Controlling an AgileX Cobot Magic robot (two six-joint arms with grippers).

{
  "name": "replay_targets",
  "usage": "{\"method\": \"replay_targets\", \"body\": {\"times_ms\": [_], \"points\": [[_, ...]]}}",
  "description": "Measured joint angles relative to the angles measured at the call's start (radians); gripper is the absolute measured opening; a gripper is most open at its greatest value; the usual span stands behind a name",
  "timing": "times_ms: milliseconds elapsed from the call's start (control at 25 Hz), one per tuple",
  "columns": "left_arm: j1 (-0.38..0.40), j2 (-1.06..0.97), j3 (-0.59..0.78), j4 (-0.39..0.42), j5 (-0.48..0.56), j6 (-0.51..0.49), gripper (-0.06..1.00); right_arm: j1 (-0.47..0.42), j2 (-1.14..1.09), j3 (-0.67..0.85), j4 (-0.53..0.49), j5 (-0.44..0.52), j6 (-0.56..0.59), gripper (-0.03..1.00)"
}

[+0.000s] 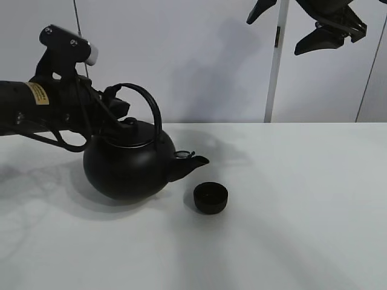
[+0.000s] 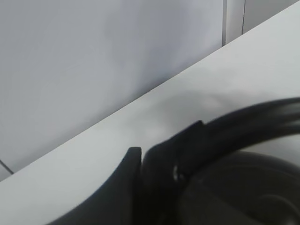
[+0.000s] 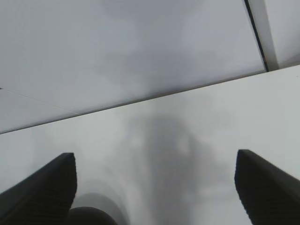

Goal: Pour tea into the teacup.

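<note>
The big round black teapot [image 1: 127, 166] is on the white table, left of centre, with its spout [image 1: 192, 163] pointing right. The small black teacup [image 1: 210, 197] stands on the table just below and right of the spout tip, apart from it. My left gripper [image 1: 118, 115] reaches in from the left and is shut on the upper part of the arched handle [image 1: 151, 109]. In the left wrist view a finger [image 2: 129, 187] presses against the handle [image 2: 243, 126]. My right gripper [image 1: 290, 24] hangs high at the top right, open and empty, with its fingers [image 3: 42, 187] wide apart.
The white table [image 1: 302, 211] stretches to the right and front. A white vertical pole [image 1: 275, 60] stands at the back wall behind the table. A dark rounded shape [image 3: 89, 218] shows at the lower edge of the right wrist view; I cannot tell what it is.
</note>
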Motion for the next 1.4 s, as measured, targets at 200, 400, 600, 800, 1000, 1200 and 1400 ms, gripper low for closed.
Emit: {"method": "replay_targets", "body": {"times_ms": [200, 400, 600, 800, 1000, 1200, 1400], "points": [[-0.007, 0.000, -0.027, 0.001, 0.002, 0.004, 0.09, 0.000, 0.000, 0.000, 0.000, 0.000, 0.000, 0.63], [-0.007, 0.000, -0.062, 0.004, 0.004, 0.004, 0.09, 0.000, 0.000, 0.000, 0.000, 0.000, 0.000, 0.63], [-0.007, 0.000, -0.084, 0.004, 0.037, 0.004, 0.09, 0.000, 0.000, 0.000, 0.000, 0.000, 0.000, 0.63], [-0.007, 0.000, -0.087, 0.004, 0.063, 0.004, 0.09, 0.000, 0.000, 0.000, 0.000, -0.002, 0.000, 0.63], [-0.007, 0.001, -0.087, 0.004, 0.065, 0.004, 0.09, 0.000, 0.000, 0.000, 0.000, -0.007, 0.000, 0.63], [-0.007, 0.013, -0.089, 0.004, 0.068, 0.004, 0.09, 0.000, 0.000, 0.000, 0.000, -0.008, 0.000, 0.63], [-0.007, 0.020, -0.099, 0.005, 0.083, 0.008, 0.09, 0.000, 0.000, 0.000, 0.000, -0.008, 0.000, 0.63]]}}
